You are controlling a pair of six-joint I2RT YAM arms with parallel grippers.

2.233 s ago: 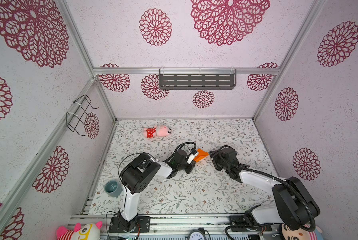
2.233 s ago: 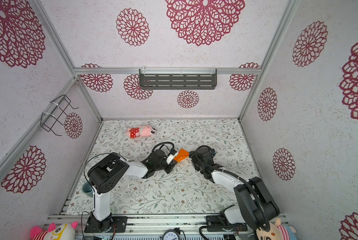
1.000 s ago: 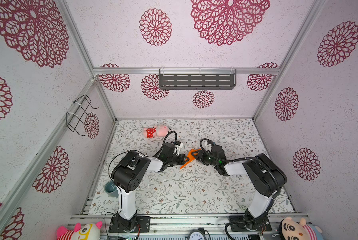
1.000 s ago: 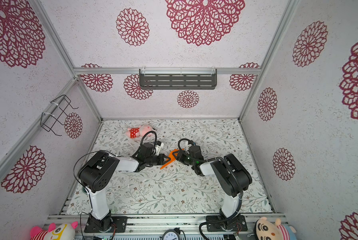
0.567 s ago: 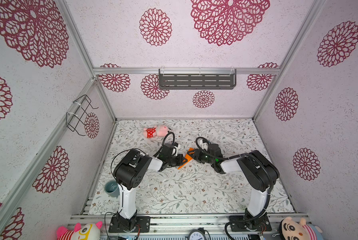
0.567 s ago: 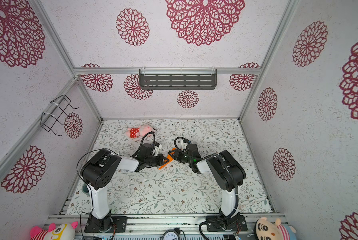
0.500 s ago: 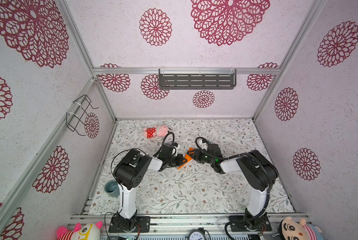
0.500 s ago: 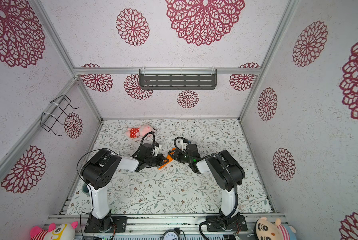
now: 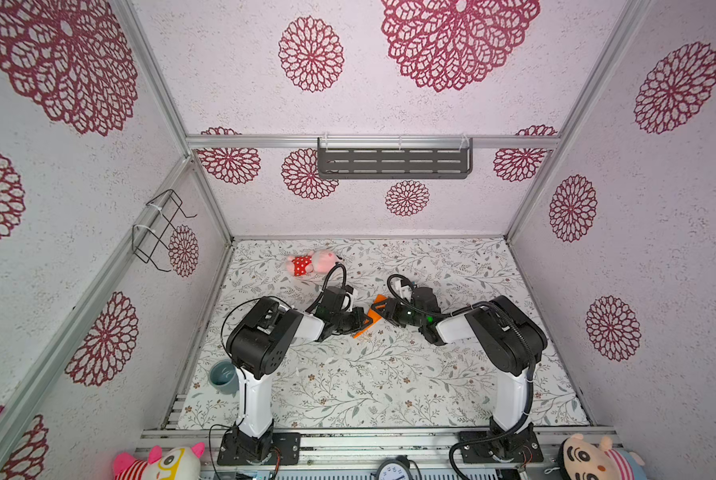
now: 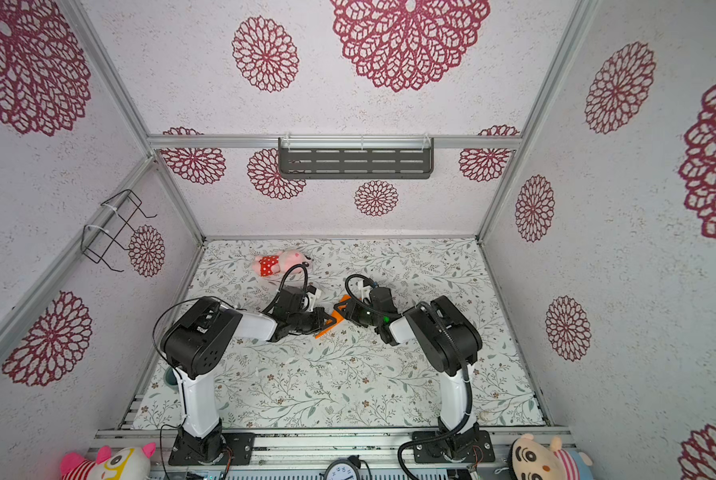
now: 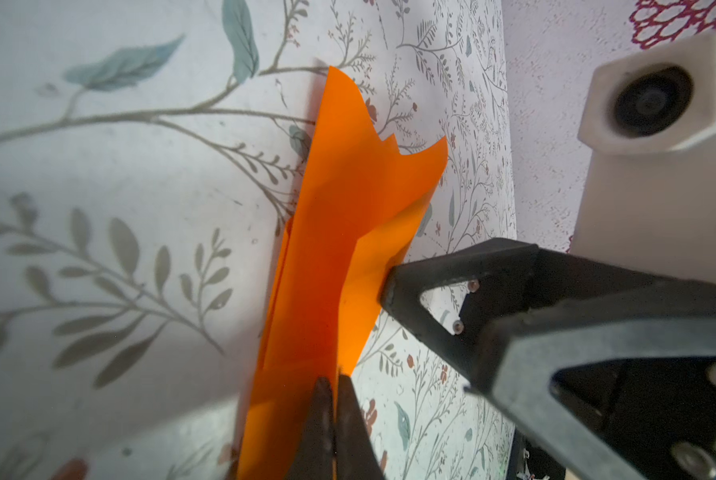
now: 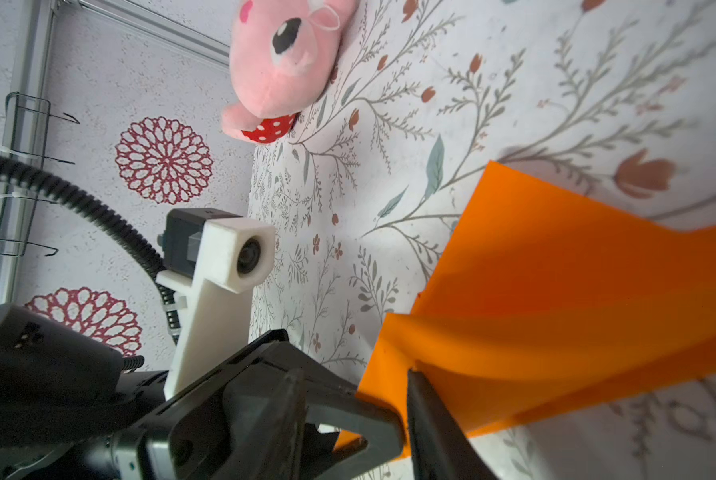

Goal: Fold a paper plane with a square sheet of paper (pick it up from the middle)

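Orange paper (image 9: 364,328) (image 10: 327,329): partly folded into creased layers and standing on edge near the middle of the surface (image 9: 348,382), between the 2 hands. I cannot tell whether it touches the surface.
Left hand (image 9: 361,321) (image 11: 334,395): clenched on 1 end of the orange paper (image 11: 348,232). In the left wrist view, its 2 fingers press together with the sheet between them.
Right hand (image 9: 379,309) (image 12: 406,399): at the opposite side of the orange paper (image 12: 555,291), with 1 fingertip touching it. The fingers stand slightly apart with the paper's edge between them, and I cannot tell whether they grip it.
Pink plush toy (image 9: 312,262) (image 12: 281,62): lying near the far edge of the surface, left of the middle and apart from the paper.
Teal cup (image 9: 223,376): at the left edge of the surface, toward the front corner.
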